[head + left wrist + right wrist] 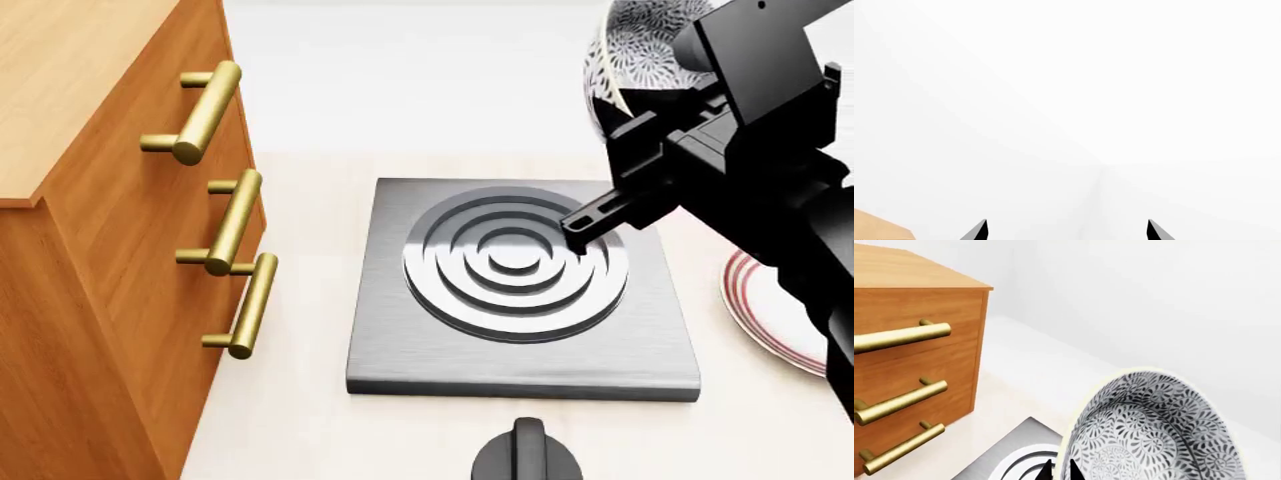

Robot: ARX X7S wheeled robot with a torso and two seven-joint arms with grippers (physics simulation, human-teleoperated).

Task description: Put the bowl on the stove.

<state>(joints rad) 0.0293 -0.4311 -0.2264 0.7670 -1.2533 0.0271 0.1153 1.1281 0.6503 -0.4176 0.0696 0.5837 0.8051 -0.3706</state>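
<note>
Speckled bowl (pixel 1154 435) pinched in right claw (pixel 1059 471) (tilted) above stove (pixel 400 340).

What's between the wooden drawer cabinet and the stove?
Nothing: in the head view, only a bare strip of pale countertop separates the cabinet from the stove.
</note>
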